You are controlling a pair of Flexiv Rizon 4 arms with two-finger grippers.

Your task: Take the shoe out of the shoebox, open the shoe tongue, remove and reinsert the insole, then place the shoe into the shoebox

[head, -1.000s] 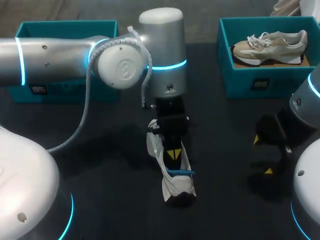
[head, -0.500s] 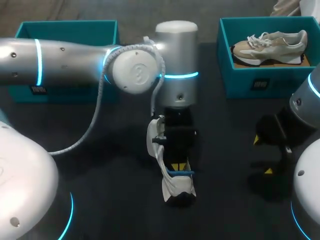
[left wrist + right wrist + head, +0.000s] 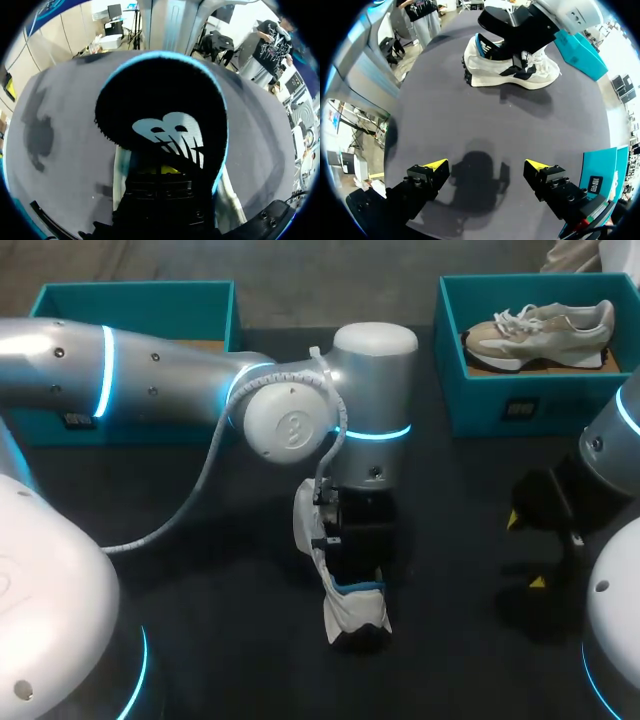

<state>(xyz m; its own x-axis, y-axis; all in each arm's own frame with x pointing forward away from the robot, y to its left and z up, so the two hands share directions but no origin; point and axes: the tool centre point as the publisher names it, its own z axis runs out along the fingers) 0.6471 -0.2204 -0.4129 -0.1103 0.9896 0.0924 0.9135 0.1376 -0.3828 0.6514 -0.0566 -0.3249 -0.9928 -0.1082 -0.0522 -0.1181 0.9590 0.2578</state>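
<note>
On the near side of the table, what've we got? Where's the shoe at?

> White shoe is out of its box, standing on its sole mid-table, heel towards the robot. The black insole with the blue edge pokes up out of the heel end. From the left wrist it fills nearly everything ahead of that gripper.

Is the left gripper actually holding the insole?

> Can't tell, honestly. It's pushed down into the shoe's opening, and the insole hides the business end. The right wrist view shows it sunk into the shoe too, but not whether it's clamped on anything.

And the right gripper?

> Spread wide, holding nothing, hovering over bare table well off to the shoe's right. Its own view shows the gap clearly.

Further back?

> Two teal shoeboxes at the far edge. The left shoebox is partly behind the left arm; the right shoebox has a beige shoe lying in it.
</note>
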